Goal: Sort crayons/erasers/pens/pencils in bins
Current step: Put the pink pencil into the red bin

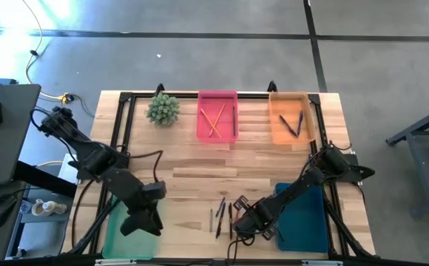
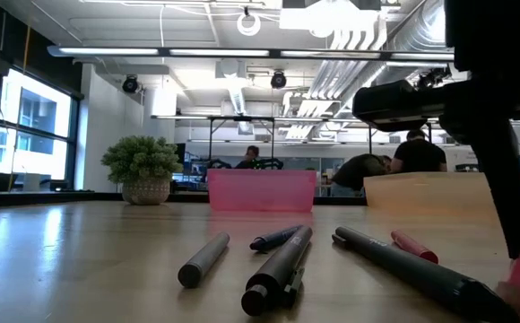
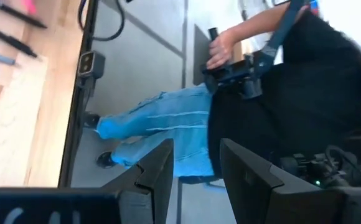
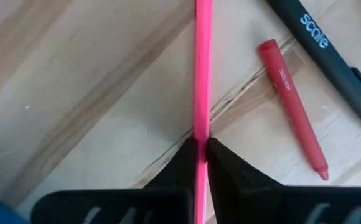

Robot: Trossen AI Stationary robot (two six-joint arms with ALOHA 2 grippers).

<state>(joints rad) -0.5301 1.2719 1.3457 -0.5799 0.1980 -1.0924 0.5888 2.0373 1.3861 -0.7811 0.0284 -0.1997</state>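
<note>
Near the table's (image 1: 185,166) front edge, your right end effector (image 4: 201,152) pinches a thin pink stick (image 4: 203,62), visible only in its wrist view, beside a red crayon (image 4: 292,109); left end effector (image 3: 196,168) is parted, empty.

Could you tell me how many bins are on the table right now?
4: pink bin and orange bin at the far edge, light green bin near the left, teal-blue bin near the right. None seems hidden.

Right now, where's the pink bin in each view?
High view: pink bin top centre.
Low view: pink bin at back, middle.
Left wrist view: not in it.
Right wrist view: not in it; right gripper pinches a pink stick.
Shared landmark: potted plant just left of it.
</note>
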